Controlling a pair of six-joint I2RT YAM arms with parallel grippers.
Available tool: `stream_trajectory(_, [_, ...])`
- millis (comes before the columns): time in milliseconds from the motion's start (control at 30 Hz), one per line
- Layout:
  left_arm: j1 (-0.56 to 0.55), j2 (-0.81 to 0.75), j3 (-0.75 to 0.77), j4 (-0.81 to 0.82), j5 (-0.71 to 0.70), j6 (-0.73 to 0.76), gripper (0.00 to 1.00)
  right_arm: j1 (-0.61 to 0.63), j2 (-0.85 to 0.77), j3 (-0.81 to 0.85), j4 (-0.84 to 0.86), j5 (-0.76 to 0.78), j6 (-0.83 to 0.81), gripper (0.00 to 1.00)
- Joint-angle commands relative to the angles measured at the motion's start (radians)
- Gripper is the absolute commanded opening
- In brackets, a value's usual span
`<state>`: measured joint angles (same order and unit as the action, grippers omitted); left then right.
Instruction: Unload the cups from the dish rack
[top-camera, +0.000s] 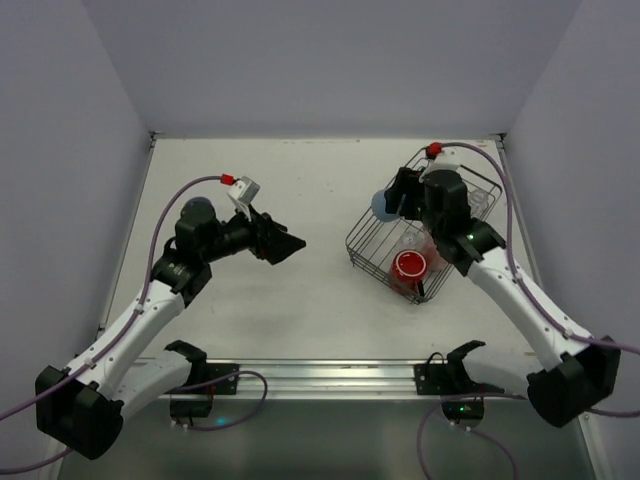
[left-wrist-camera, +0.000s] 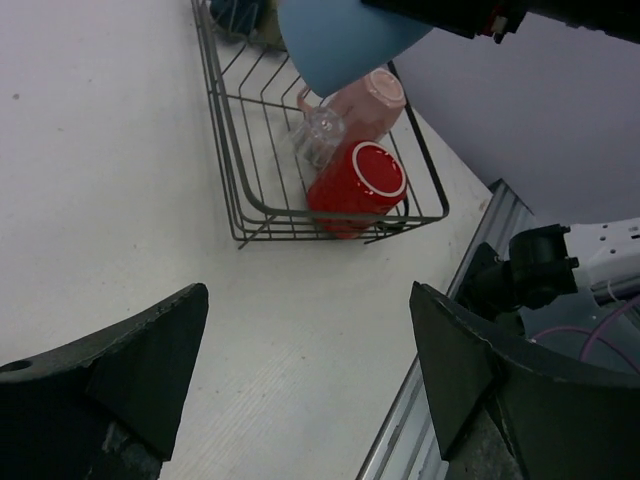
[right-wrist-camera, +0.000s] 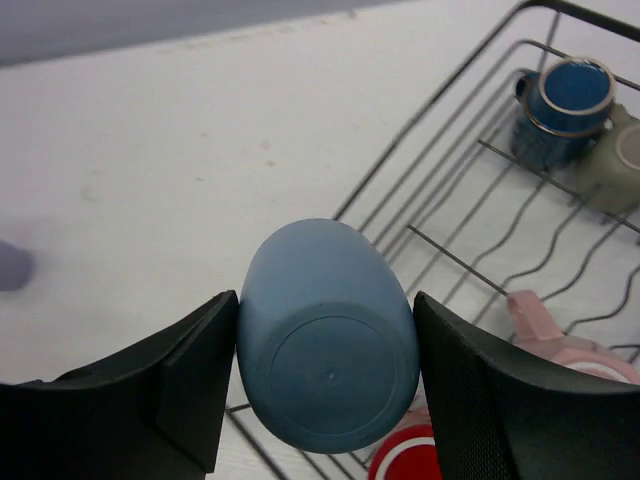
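Right claw (right-wrist-camera: 322, 400) clenched on the light blue cup (right-wrist-camera: 320, 320), fingers pressed to both sides, its base turned to the wrist camera, raised over the left rim of the dish rack (left-wrist-camera: 300, 222). The rack sits near the worktop's (top-camera: 300, 190) right edge, holding the red cup (left-wrist-camera: 355, 187), pink mug (left-wrist-camera: 372, 100), dark blue cup (right-wrist-camera: 560, 110) and olive-grey mug (right-wrist-camera: 615, 165). Bare worktop runs from the rack to the left edge, and the left claw (left-wrist-camera: 305, 360) hangs released near the worktop's middle, holding nothing.

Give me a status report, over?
Right end effector shut on light blue cup, over dish rack edge. Left end effector open. Red cup, pink cup in rack.
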<state>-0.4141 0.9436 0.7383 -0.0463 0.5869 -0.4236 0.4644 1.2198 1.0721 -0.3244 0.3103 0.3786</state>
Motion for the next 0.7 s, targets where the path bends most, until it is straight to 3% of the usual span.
stream_trajectory(0, [-0.005,0.027,-0.031,0.265,0.126,-0.185,0.86,0.003,-0.156,-0.066,0.116,-0.202,0.098,0.26])
stream_trajectory(67, [-0.006,0.065,-0.063,0.363,0.169,-0.257,0.84,0.002,-0.19,-0.107,0.168,-0.31,0.178,0.26])
stream_trajectory(100, [-0.008,0.082,-0.069,0.457,0.185,-0.32,0.83,0.005,-0.221,-0.129,0.244,-0.441,0.204,0.26])
stream_trajectory(200, [-0.014,0.139,-0.083,0.59,0.218,-0.418,0.81,0.006,-0.259,-0.257,0.46,-0.616,0.345,0.26])
stream_trajectory(467, [-0.069,0.219,-0.065,0.715,0.226,-0.492,0.8,0.01,-0.145,-0.277,0.623,-0.835,0.485,0.28])
stream_trajectory(667, [-0.086,0.242,-0.066,0.714,0.203,-0.486,0.77,0.014,-0.105,-0.319,0.735,-0.883,0.537,0.27])
